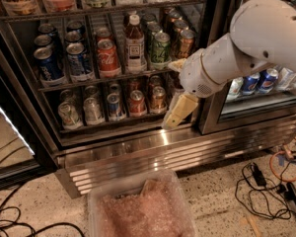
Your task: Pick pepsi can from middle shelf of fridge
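- Step in hand: the reach. The gripper (179,113) hangs at the fridge's (153,154) right side, before the lower rack (113,128), carrying nothing; it stands fully open.
- The pepsi can (80,60) stands upright at the left of the middle shelf (103,79), well apart from the gripper.
- Next: rise, swing left, enter level, clear of the Coke can (107,58).

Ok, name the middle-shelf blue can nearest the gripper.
The front blue can beside the red can; the others sit behind or further left. The gripper hangs lower right.

Cream tool (179,113) by fridge (138,158), blue pepsi can (48,67)
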Available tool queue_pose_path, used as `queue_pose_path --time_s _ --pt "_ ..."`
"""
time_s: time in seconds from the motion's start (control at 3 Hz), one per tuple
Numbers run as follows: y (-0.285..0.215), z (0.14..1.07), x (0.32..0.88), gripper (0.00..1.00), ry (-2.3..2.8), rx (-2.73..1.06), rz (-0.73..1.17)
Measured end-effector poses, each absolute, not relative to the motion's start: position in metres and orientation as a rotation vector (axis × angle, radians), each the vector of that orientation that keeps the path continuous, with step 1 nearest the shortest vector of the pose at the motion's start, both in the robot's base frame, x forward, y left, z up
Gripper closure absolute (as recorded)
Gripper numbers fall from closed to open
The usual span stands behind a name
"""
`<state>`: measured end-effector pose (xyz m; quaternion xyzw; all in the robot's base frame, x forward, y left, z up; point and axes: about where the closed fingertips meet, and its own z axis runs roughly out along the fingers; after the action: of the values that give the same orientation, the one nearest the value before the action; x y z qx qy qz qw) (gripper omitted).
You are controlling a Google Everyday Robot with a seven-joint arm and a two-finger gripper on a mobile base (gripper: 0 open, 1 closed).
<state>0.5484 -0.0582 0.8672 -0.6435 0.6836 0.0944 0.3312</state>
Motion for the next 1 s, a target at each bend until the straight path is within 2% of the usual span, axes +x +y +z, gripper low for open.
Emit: queue_pose_path --time_s 1.0 --pt "-0.023 0.815 0.563 0.0 1.638 -1.634 0.326"
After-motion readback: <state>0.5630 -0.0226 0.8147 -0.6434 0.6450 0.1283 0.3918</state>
